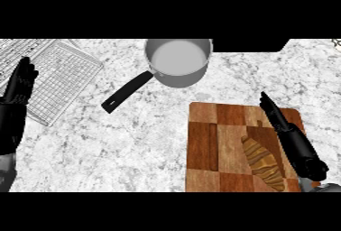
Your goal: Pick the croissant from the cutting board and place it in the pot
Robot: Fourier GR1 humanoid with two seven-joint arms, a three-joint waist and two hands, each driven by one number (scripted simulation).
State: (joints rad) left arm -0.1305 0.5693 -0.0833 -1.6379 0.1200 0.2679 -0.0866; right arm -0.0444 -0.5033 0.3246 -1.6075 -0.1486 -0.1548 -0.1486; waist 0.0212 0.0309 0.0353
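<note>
A brown striped croissant [262, 162] lies on the right half of the wooden cutting board [206, 149], near its front edge. My right hand [290, 135] hovers just right of the croissant, open, its straight fingers pointing toward the back of the board. A grey pot [177, 61] with a black handle [126, 92] stands at the back centre, its inside showing pale. My left hand [16, 94] rests open at the far left, fingers up, over the edge of the wire rack.
A wire cooling rack [57, 74] lies at the back left. A dark shape [250, 44] sits at the back edge, right of the pot. Speckled countertop stretches between the board and the rack.
</note>
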